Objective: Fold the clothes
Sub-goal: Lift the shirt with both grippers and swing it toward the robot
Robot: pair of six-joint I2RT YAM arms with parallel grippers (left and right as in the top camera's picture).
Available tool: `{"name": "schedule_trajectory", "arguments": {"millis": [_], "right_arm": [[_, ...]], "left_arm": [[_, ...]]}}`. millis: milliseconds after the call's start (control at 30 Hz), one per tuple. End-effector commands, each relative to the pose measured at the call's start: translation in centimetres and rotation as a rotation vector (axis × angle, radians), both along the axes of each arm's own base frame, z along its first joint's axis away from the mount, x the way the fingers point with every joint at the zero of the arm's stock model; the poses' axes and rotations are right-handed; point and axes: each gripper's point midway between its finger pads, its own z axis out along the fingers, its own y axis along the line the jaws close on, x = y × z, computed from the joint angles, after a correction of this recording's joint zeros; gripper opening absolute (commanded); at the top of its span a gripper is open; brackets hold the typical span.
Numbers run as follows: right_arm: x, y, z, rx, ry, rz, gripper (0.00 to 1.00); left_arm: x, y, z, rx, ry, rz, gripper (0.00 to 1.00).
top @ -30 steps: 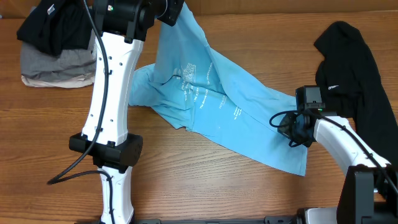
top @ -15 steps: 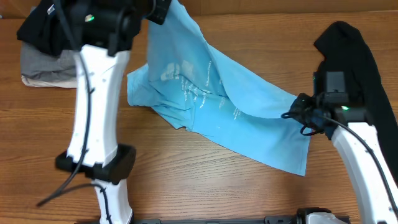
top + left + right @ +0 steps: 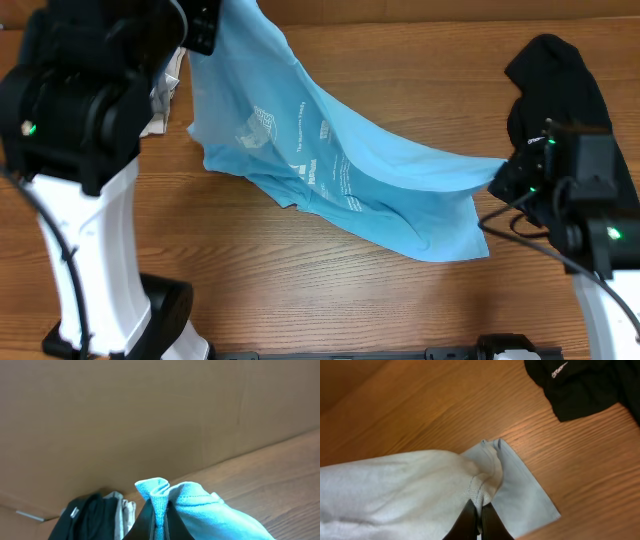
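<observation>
The light-blue T-shirt (image 3: 330, 170) with white lettering hangs stretched between my two grippers, its lower edge trailing on the table. My left gripper (image 3: 159, 522) is shut on a bunched blue edge (image 3: 160, 497) and holds it high at the back left. My right gripper (image 3: 480, 517) is shut on a stitched hem of the shirt (image 3: 480, 480), at the shirt's right end (image 3: 495, 170). The black garment (image 3: 560, 90) with a small white logo (image 3: 559, 368) lies in a heap at the right, beside my right gripper.
A stack of dark and grey folded clothes (image 3: 95, 515) sits at the back left, mostly hidden under my left arm (image 3: 85, 130) in the overhead view. A brown wall (image 3: 150, 420) stands behind the table. Bare wood table (image 3: 300, 290) lies in front.
Both grippers have lifted the shirt. The left end rose and shifted left; the right end moved straight up, stretching the cloth and pulling it off the table.
</observation>
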Motion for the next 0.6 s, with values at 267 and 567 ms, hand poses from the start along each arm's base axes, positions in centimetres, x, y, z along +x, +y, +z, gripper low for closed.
{"name": "schedule_trajectory", "arguments": {"millis": [267, 567], "right_arm": [[-6.5, -0.3, 15.4, -0.056, -0.33, 0.039, 0.04], [-14.7, -0.4, 22.4, -0.093, -0.485, 0.063, 0.04]], "left_arm": [[-11.6, 6.5, 7.9, -0.095, -0.234, 0.216, 0.04], [-20.3, 8.8, 11.8, -0.181, -0.406, 0.228, 0.04]]}}
